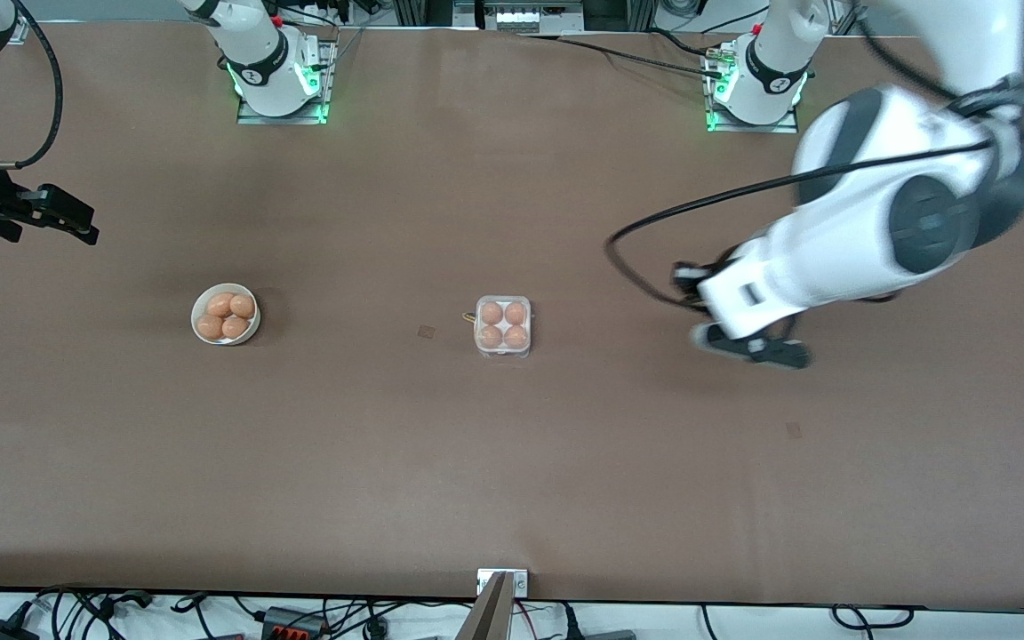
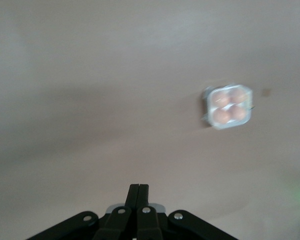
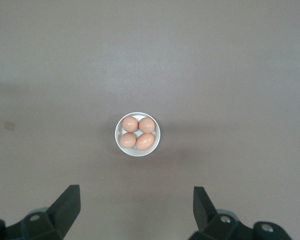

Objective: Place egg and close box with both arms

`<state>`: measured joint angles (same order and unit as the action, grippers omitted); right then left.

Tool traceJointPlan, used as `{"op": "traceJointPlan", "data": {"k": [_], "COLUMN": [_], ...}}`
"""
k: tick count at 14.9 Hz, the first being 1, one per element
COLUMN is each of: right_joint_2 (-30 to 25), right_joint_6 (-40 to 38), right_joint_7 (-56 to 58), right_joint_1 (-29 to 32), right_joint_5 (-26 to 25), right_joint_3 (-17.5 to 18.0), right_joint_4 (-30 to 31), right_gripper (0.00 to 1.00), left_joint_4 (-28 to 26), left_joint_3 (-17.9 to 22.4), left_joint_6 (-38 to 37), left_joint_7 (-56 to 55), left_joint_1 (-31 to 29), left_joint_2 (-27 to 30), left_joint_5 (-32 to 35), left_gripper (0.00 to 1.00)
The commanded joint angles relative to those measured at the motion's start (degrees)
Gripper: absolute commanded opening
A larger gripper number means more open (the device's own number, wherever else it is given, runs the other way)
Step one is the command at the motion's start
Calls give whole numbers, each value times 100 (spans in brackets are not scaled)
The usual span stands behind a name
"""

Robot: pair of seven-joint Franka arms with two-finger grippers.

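The box (image 1: 503, 354) sits at the middle of the table with its clear lid down over tan eggs (image 1: 492, 313) in every cell. The left wrist view shows this box (image 2: 210, 100) and its eggs (image 2: 221, 100) too. My left gripper (image 1: 783, 354) hangs shut and empty over bare table toward the left arm's end; its fingers meet in the left wrist view (image 2: 139, 186). My right gripper (image 1: 76, 222) hovers open at the right arm's end of the table, and in the right wrist view (image 3: 135, 189) nothing is between its fingers.
A round white bowl (image 1: 195, 320) with several more eggs (image 1: 220, 305) stands toward the right arm's end; the right wrist view looks down on that bowl (image 3: 117, 134). A metal bracket (image 1: 502, 582) is at the table edge nearest the front camera.
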<state>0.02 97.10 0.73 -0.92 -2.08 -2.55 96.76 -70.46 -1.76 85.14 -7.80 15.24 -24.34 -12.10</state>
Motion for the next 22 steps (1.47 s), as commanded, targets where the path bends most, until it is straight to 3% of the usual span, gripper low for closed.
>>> {"op": "traceJointPlan", "data": {"k": [1,7,10,11,13,14,15,16,17,22], "right_joint_2": [-108,-99,-99,-99,-99,-99,-90,-90,-90,-99], "right_joint_6": [-104,-95,-95,-95,-95,-86,-69,-51,-43,-95], "right_joint_7": [6,-3,-3,-3,-3,-3,-3,-3,-3,6], "right_joint_1": [-5,-5,4,4,4,4,4,4,4,4], "right_joint_5": [68,68,68,68,68,68,68,68,68,59], "right_joint_3": [-8,-8,-8,-8,-8,-8,-8,-8,-8,-8], "right_joint_4": [1,9,1,1,1,1,1,1,1,1], "right_gripper": [100,100,100,100,100,100,100,100,100,100], "left_joint_4": [-924,-1926,-3023,-3148,-3071,-3062,-3036,-3027,-2974,-2754], "left_joint_3": [-79,-88,-97,-88,-88,-79,-79,-79,-53,26], "left_joint_6": [-33,212,870,924,881,881,890,899,907,864], "left_joint_7": [95,139,139,139,156,174,174,235,348,297], "left_joint_1": [-21,-214,-267,-319,-468,-495,-521,-530,-539,-820], "left_joint_2": [727,1413,2062,2143,2126,2126,2117,2117,2126,2021], "left_joint_5": [594,850,850,850,850,850,850,850,859,850], "left_gripper": [0,0,0,2,14,28,49,90,100,100]}}
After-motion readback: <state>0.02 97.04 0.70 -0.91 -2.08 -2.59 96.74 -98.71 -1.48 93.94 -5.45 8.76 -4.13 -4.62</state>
